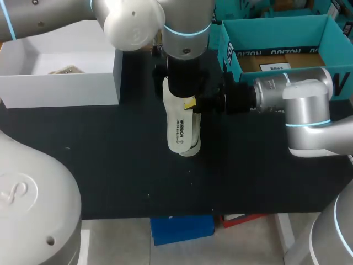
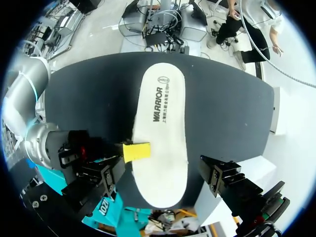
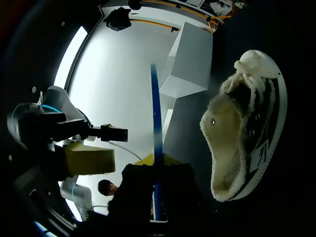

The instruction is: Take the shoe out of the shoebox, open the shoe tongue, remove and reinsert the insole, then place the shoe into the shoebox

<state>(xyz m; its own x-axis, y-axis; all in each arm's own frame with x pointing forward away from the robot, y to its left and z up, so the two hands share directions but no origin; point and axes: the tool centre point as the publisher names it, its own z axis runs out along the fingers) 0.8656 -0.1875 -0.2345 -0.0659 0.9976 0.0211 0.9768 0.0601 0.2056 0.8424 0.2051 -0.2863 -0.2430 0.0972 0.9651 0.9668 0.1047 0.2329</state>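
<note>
**Insole held above the table, shoe outside both boxes**

The white insole (image 1: 182, 130) is recorded held above the black table (image 1: 110, 165), printed side up, and all positions below are given from it.

The left gripper (image 2: 162, 167) is held directly above the insole's toe end. Its two black fingers (image 2: 219, 177) are set wide apart, one to each side of the toe end, and no contact with the insole is seen. Nothing is held by it.

The right gripper (image 3: 121, 162) is brought in level from the insole's right side. In the left wrist view one yellow fingertip (image 2: 136, 151) is seen lying over the insole's edge. In the right wrist view the insole is taken to be the thin blue-edged sheet seen edge-on. One tip sits on each side of the sheet. The fingers are therefore noted as clamped on it.

The shoe (image 3: 247, 123), a dark sneaker with pale fleece lining and white laces, is seen clearly only in the right wrist view. It lies on the table below the insole, with its opening turned toward the gripper.

A white box (image 1: 60, 88) stands to the far left of the insole, and the teal shoebox (image 1: 276, 33) to its far right.
</note>
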